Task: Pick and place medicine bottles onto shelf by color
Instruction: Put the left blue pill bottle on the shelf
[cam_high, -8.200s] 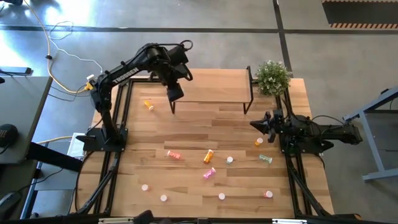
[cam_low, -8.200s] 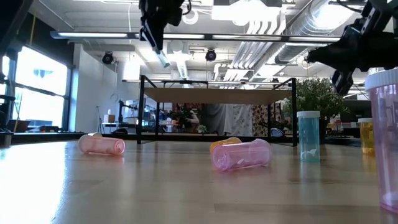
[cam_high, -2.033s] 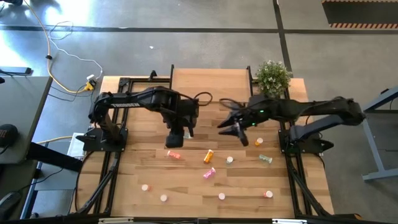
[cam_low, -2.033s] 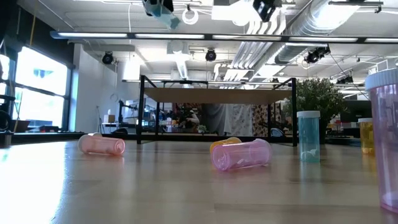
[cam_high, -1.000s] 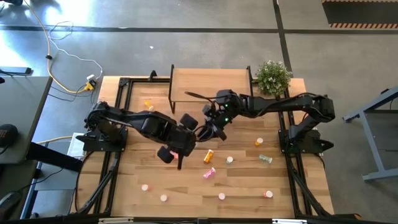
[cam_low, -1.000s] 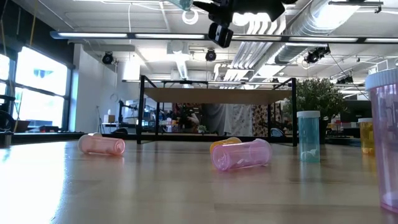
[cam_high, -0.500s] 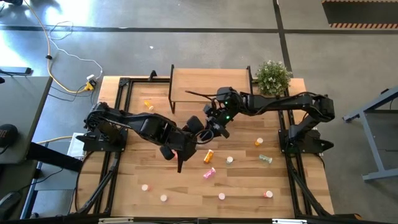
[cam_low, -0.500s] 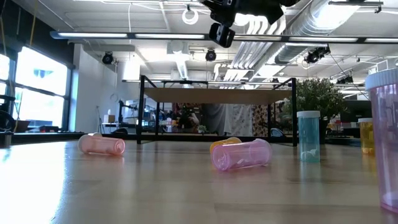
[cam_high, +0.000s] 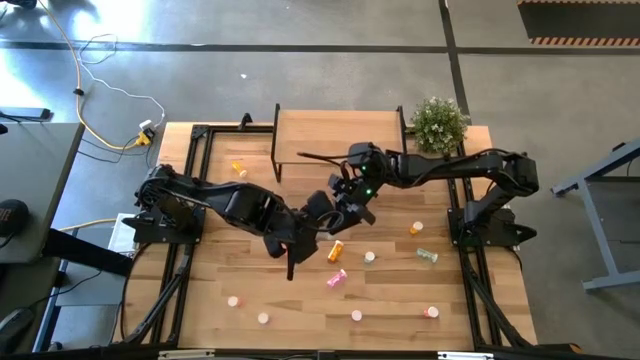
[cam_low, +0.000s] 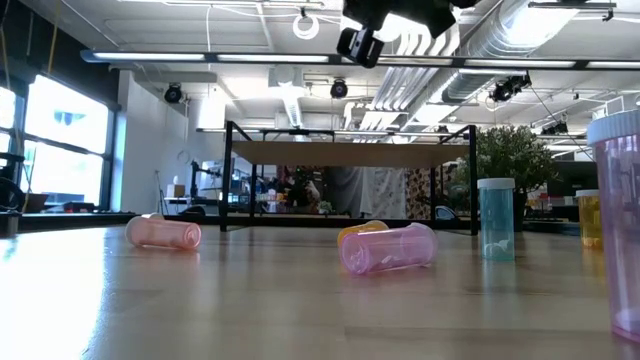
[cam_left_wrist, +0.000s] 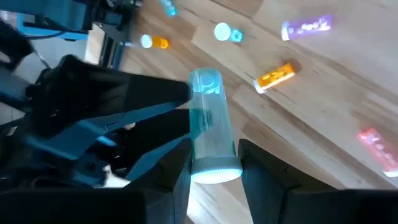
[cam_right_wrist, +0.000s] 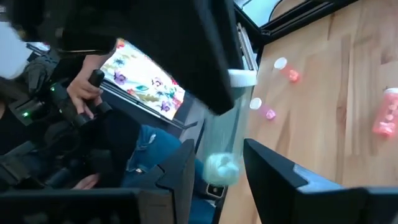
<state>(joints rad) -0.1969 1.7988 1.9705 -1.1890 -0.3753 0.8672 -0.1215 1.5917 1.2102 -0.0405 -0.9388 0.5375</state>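
Pale-green plastic, a medicine bottle is being clamped by the left gripper before the shelf, seemingly for handover; the right gripper, open astride it, is being called on to close.

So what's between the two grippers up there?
One pale bluish medicine bottle, clamped in the left gripper, its far end at the right gripper; the left wrist view shows it.

Clear green bottle aloft amid scattered bottles; shelf at table's back
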